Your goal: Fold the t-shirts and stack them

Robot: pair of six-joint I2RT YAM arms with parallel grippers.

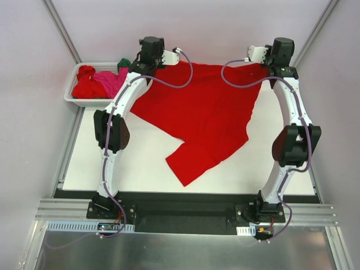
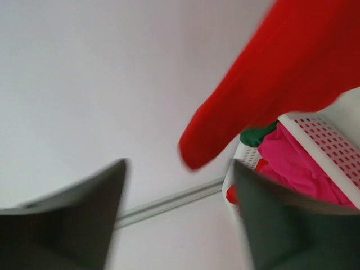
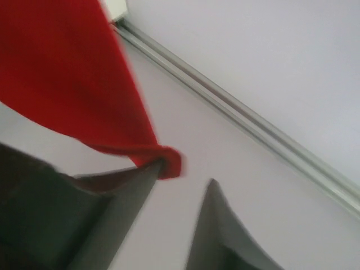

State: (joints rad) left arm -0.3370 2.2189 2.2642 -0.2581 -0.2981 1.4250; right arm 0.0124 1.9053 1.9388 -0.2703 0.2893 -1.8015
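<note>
The left tool [image 2: 179, 162] and right tool [image 3: 188, 170] are open, but the shirt [image 1: 208, 112] corner hooked on the right finger may drag.

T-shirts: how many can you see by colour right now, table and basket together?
Red: 2, the spread red t-shirt on the table and the bunched red t-shirt in the basket
Magenta-pink: 1, the pink t-shirt in the basket
Dark green: 1, the green t-shirt at the basket's far corner
Total: 4 visible; more could be buried.
</note>
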